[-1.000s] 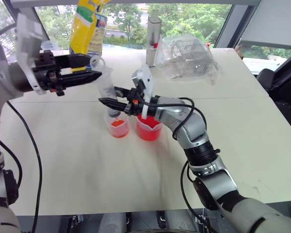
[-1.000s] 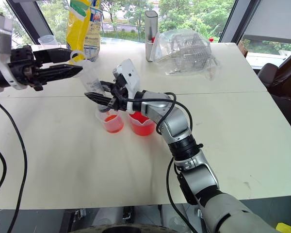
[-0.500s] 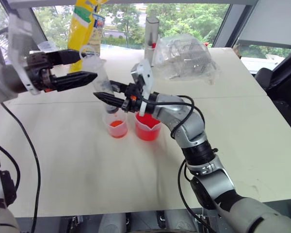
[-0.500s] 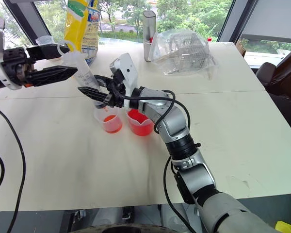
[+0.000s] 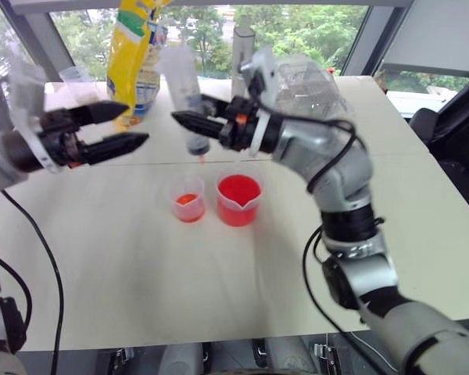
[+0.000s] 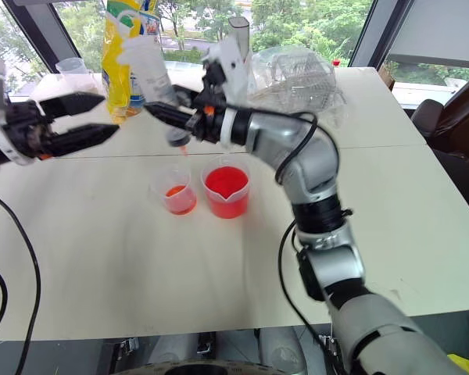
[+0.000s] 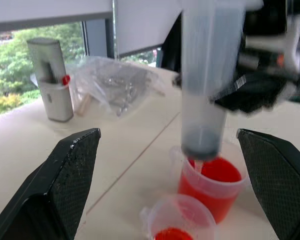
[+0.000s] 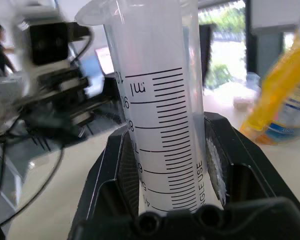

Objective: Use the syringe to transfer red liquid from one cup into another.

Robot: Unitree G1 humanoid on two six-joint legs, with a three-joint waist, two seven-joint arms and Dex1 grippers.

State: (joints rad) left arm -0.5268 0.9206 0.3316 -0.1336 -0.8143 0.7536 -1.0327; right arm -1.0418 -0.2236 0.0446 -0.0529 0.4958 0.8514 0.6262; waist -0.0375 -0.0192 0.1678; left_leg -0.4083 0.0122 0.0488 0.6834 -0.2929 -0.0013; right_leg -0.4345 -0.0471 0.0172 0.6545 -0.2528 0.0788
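My right gripper (image 5: 186,109) is shut on the syringe (image 5: 189,101), a thick clear barrel held upright and slightly tilted in the air. Its small reddish tip hangs above and between the two cups, touching neither. The wider spouted cup (image 5: 238,201) stands on the table, holding bright red liquid (image 5: 239,190). Next to it on the left stands the smaller cup (image 5: 189,200) with a little orange-red at its base. My left gripper (image 5: 135,123) is open, level, left of the syringe and apart from it. The left wrist view shows the syringe (image 7: 207,75) between its spread fingers (image 7: 70,170).
A yellow bag (image 5: 137,43), a tall grey cylinder bottle (image 5: 246,51) and a crumpled clear plastic bag (image 5: 305,82) stand at the back of the white table (image 5: 141,258). A clear cup (image 5: 78,78) sits at the back left. Black cables hang from both arms.
My right gripper has lifted the syringe up and to the right, out of the smaller cup. My left gripper has opened wider, come away from the syringe's top and sunk a little.
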